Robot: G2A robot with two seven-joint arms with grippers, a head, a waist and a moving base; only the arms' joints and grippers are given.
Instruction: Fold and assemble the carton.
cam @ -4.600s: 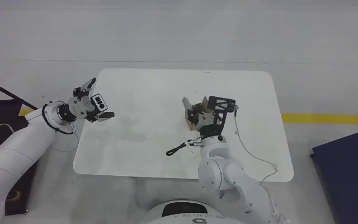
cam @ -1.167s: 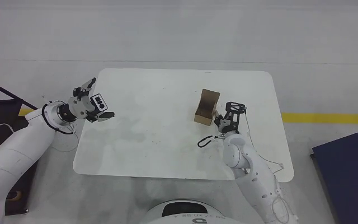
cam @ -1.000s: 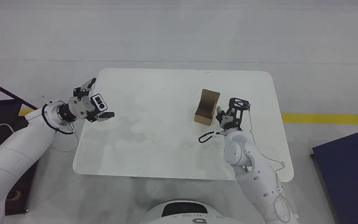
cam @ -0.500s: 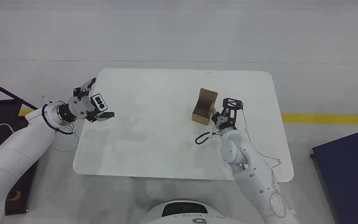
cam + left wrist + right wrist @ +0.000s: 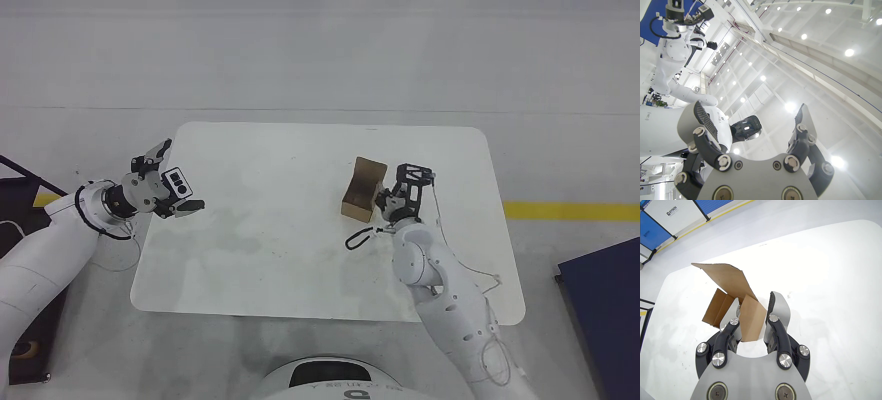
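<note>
White table (image 5: 260, 230) | right gripper (image 5: 755, 297) apart astride carton (image 5: 725, 279) flap | left gripper (image 5: 749, 105) apart, upturned

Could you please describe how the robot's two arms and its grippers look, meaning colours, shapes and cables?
The left arm and right arm have smooth, rounded white shells. A black cable loops out beside the right wrist. The left gripper and right gripper look alike: a grey metal plate, curved black links with silver pins, grey jaws with black ribbed pads.
</note>
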